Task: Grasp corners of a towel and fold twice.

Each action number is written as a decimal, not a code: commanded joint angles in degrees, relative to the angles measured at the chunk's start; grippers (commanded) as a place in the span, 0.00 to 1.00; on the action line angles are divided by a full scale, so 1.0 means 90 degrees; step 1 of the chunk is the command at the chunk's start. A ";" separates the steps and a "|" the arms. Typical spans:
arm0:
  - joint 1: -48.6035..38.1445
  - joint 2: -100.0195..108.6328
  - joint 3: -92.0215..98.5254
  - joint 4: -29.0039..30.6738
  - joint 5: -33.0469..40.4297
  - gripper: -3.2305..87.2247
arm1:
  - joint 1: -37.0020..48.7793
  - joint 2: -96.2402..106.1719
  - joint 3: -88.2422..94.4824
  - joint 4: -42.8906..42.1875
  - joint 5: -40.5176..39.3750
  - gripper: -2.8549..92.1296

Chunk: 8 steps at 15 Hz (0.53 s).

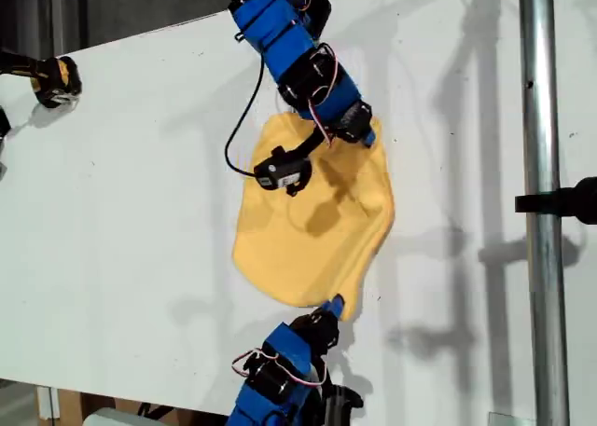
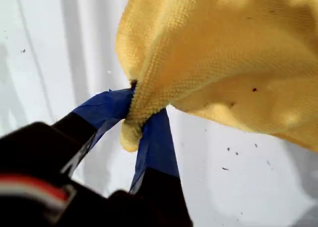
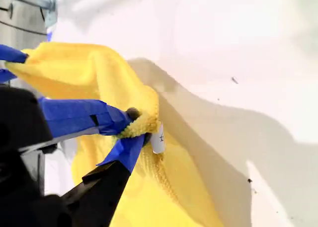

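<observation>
Towel lifted off white table; my first gripper pinching one corner, my second gripper clamped on another.

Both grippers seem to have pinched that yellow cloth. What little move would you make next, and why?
Probably carry both pinched corners together across the towel toward its opposite edge, then lower them. My first gripper and my second gripper are each shut on a corner, and the towel is bunched and partly lifted off the white table, with no finished fold showing yet.
</observation>
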 commanded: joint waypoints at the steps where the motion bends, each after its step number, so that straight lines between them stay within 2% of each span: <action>1: -0.1045 0.0283 0.0078 0.0059 0.0488 0.02 | 0.0967 0.0859 0.0410 0.0332 -0.0234 0.03; 3: -0.2197 0.0303 0.0205 0.0146 0.1055 0.02 | 0.2012 0.1064 0.0791 0.0791 -0.0576 0.03; 6: -0.3877 -0.0088 -0.0166 0.0371 0.2100 0.02 | 0.3652 0.1494 0.1367 0.0869 -0.1426 0.03; 8: -0.4668 -0.0498 -0.0527 0.0479 0.2656 0.02 | 0.4678 0.1768 0.1670 0.0811 -0.2051 0.03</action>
